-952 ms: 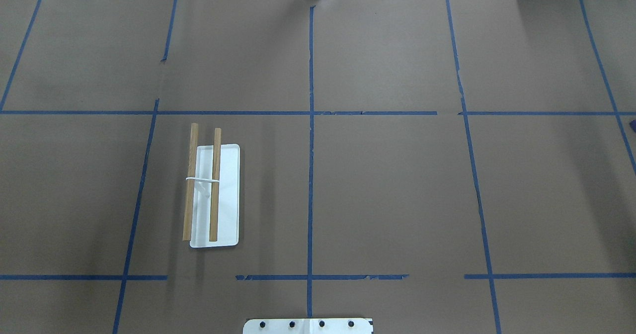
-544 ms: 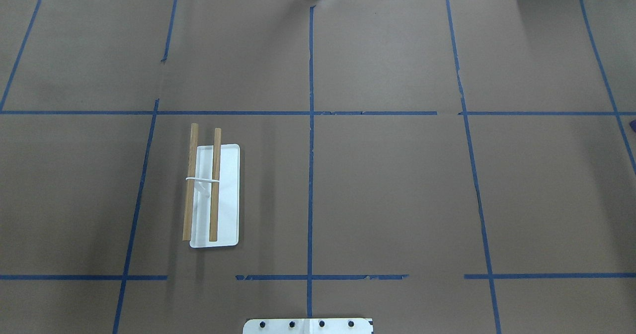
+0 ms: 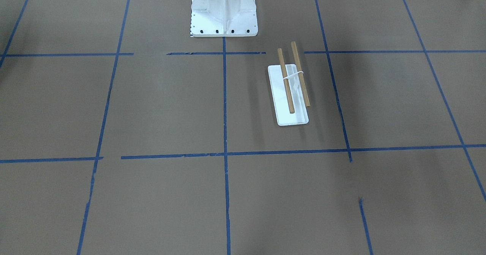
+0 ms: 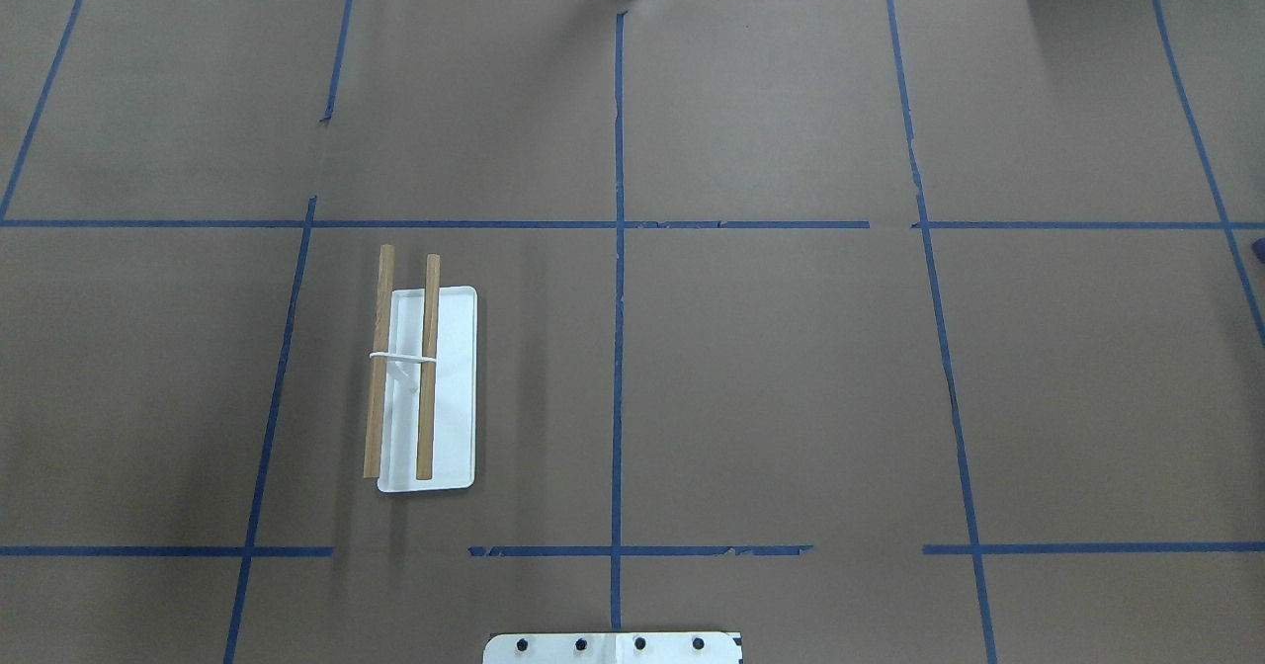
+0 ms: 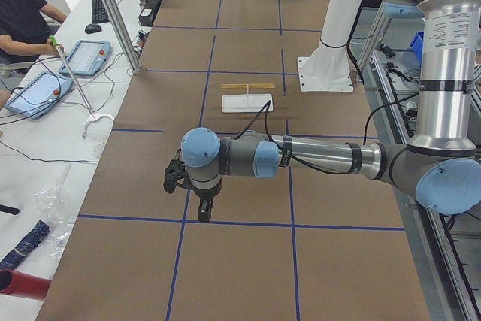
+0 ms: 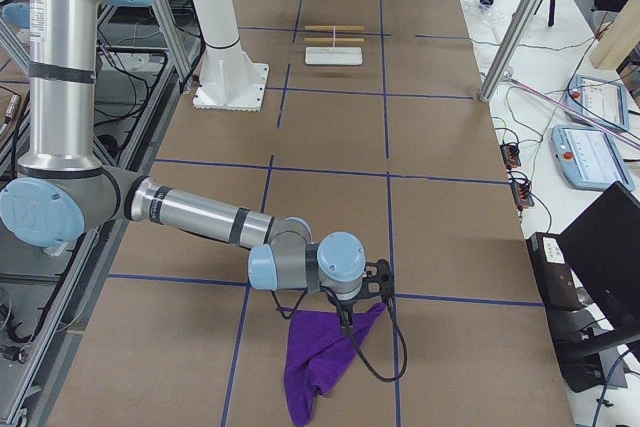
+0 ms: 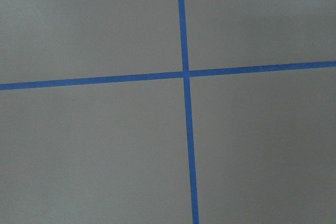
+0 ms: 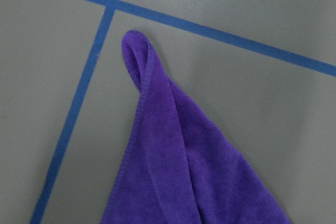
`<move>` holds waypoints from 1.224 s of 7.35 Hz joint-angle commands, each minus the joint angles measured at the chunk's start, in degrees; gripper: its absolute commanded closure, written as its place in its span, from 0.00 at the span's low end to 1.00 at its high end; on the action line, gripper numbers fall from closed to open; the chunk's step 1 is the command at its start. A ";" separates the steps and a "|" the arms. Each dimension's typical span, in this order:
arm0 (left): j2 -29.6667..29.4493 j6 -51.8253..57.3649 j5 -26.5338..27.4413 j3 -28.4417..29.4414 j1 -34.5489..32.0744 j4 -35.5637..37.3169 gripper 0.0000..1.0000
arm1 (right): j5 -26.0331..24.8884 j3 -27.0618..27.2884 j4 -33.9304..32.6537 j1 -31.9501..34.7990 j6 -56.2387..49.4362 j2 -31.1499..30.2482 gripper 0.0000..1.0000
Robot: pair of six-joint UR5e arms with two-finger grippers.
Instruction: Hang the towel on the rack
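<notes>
The rack (image 4: pixel 420 387) stands on the brown table left of centre, with two wooden dowels over a white base; it also shows in the front view (image 3: pixel 290 92) and small in both side views (image 5: pixel 248 95) (image 6: pixel 333 45). The purple towel (image 6: pixel 320 362) lies crumpled at the table's right end, and its folded corner fills the right wrist view (image 8: pixel 178 161). My right gripper (image 6: pixel 347 319) hangs just over the towel's upper corner; I cannot tell if it is open, but it holds nothing. My left gripper (image 5: pixel 204 212) points down over bare table at the left end; its state cannot be told.
The white bolted pedestal (image 3: pixel 224 8) stands at the robot's side of the table. Blue tape lines (image 7: pixel 185 73) grid the brown paper. A seated operator (image 5: pixel 19 13) and tablets (image 5: pixel 81 56) are beyond the far edge, with aluminium posts (image 6: pixel 520 17) there too.
</notes>
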 commanded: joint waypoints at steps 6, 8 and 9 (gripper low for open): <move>-0.22 -0.09 -0.49 -0.06 0.13 -1.26 0.00 | -3.04 -9.73 1.01 -5.46 -3.80 2.71 0.00; -0.22 0.00 -0.49 -0.06 0.13 -1.17 0.00 | -3.04 -11.93 1.01 -6.09 -3.89 3.59 0.00; -0.31 -0.09 -0.49 -0.06 0.13 -1.17 0.00 | -2.95 -12.20 1.01 -6.17 -3.97 3.59 0.00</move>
